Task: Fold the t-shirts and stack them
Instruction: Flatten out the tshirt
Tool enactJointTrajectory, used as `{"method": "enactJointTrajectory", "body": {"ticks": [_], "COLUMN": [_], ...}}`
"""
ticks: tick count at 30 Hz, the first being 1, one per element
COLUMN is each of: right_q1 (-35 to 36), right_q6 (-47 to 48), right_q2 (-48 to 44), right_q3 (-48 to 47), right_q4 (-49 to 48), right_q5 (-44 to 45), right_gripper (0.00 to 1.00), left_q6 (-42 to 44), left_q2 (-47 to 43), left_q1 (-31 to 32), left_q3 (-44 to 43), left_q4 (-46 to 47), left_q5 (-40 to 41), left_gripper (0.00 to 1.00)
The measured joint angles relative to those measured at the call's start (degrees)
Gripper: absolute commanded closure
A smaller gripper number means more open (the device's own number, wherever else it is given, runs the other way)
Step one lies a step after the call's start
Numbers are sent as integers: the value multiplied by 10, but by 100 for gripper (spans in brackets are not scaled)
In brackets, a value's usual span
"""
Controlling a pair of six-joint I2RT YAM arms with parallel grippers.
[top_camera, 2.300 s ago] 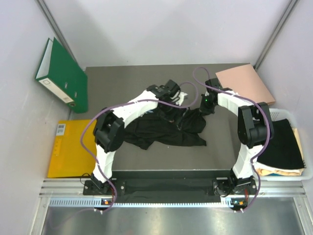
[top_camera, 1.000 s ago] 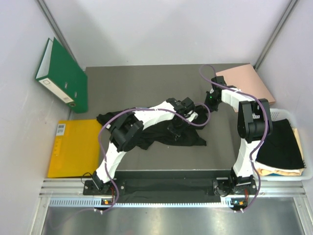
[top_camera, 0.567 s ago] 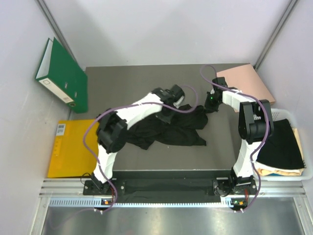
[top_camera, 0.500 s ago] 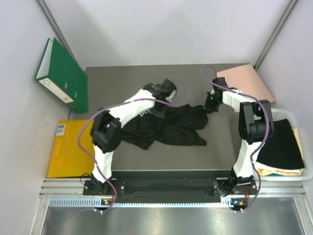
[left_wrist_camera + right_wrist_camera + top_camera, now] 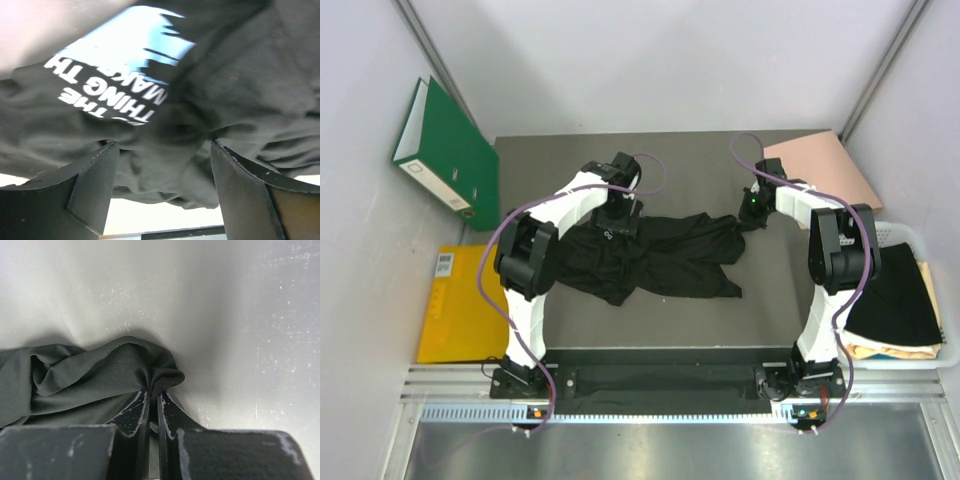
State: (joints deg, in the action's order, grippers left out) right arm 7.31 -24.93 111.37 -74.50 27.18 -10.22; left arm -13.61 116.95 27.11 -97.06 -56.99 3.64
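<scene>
far left, a green binder [image 5: 446, 150] leans against the wall and a yellow folder [image 5: 470, 300] lies flat below it, on the dark table's left edge. the black t-shirt [image 5: 655, 255] sprawls crumpled across the middle of the table, so bunched that i can't make out sleeves or neck.

the left gripper [image 5: 163, 145] is over the shirt's left part, hard to pick out from above against the dark cloth. its own camera shows the jaws standing wide, with rumpled fabric lying across the gap and nothing pinched. a white and pale blue print [image 5: 125, 70] sits on the cloth there, tilted and blurred; i can read only bits of the lettering.

further right, the right gripper [image 5: 154, 399] is down at the shirt's far right corner, jaws closed tight on a small peak of black fabric.

the pink folder [image 5: 825, 165] lies at the back right corner, partly behind the arm. at the right edge a white basket [image 5: 895, 230] holds a folded black t-shirt [image 5: 898, 295], with a cream t-shirt [image 5: 875, 351] showing only as a sliver beneath it.
</scene>
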Motion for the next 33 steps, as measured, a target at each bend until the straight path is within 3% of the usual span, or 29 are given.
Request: {"method": "enactJointTrajectory", "body": {"ticks": [6, 9, 10, 11, 12, 18, 23, 33], "right_q1": [-1, -1, -1, -1, -1, -1, -1, -17], "right_q6": [0, 0, 0, 0, 0, 3, 13, 31], "right_q2": [0, 0, -1, -1, -1, -1, -11, -45], "right_q3": [3, 5, 6, 6, 6, 6, 16, 31], "right_q4": [-7, -11, -12, -12, -12, -12, -14, 0], "right_q5": [-6, -9, -9, -9, -10, -13, -10, 18], "right_gripper": [96, 96, 96, 96, 96, 89, 100, 100], "left_q6": [0, -1, -3, -7, -10, -17, -25, -61], "left_q2": [0, 1, 1, 1, 2, 16, 12, -89], "left_q1": [4, 4, 3, 3, 3, 4, -12, -144], "left_q3": [0, 1, 1, 1, 1, 1, 0, -35], "left_q4": [5, 11, 14, 16, 19, 21, 17, 15], "left_q5": [-31, -48, -53, -55, -56, -17, 42, 162], "left_gripper": [23, 37, 49, 69, 100, 100, 100, 100]}}
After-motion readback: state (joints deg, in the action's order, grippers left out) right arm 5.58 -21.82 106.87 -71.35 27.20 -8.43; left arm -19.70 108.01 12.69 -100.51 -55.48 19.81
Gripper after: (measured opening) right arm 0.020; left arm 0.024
